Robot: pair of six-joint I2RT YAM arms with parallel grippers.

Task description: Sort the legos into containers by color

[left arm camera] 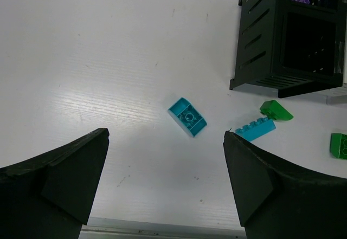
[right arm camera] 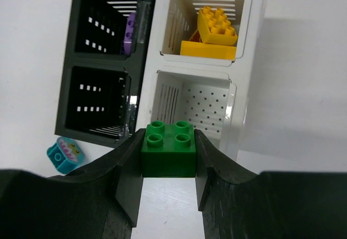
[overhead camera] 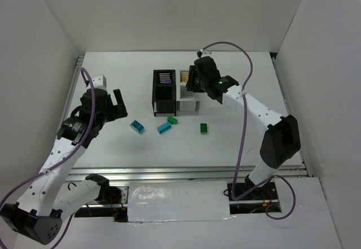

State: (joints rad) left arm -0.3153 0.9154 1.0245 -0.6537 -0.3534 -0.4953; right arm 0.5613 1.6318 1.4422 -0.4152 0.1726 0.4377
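Observation:
My right gripper point(right arm camera: 168, 137) is shut on a green brick point(right arm camera: 168, 151), held above the near rim of the near white container point(right arm camera: 217, 95), which looks empty. The far white container point(right arm camera: 241, 11) holds yellow-orange bricks point(right arm camera: 216, 28). The far black container point(right arm camera: 87, 17) holds a purple brick point(right arm camera: 130, 30); the near black container point(right arm camera: 73, 103) looks empty. In the top view this gripper point(overhead camera: 193, 84) hovers over the container cluster point(overhead camera: 155, 94). My left gripper point(left arm camera: 165, 136) is open and empty, above the table short of a teal brick point(left arm camera: 187, 117). It also shows in the top view point(overhead camera: 120, 106).
On the table in front of the containers lie a flat blue brick point(left arm camera: 256, 129), a green wedge point(left arm camera: 275, 110) and another green brick point(overhead camera: 203, 128). White walls enclose the table on three sides. A metal rail point(overhead camera: 186, 173) runs along the near edge.

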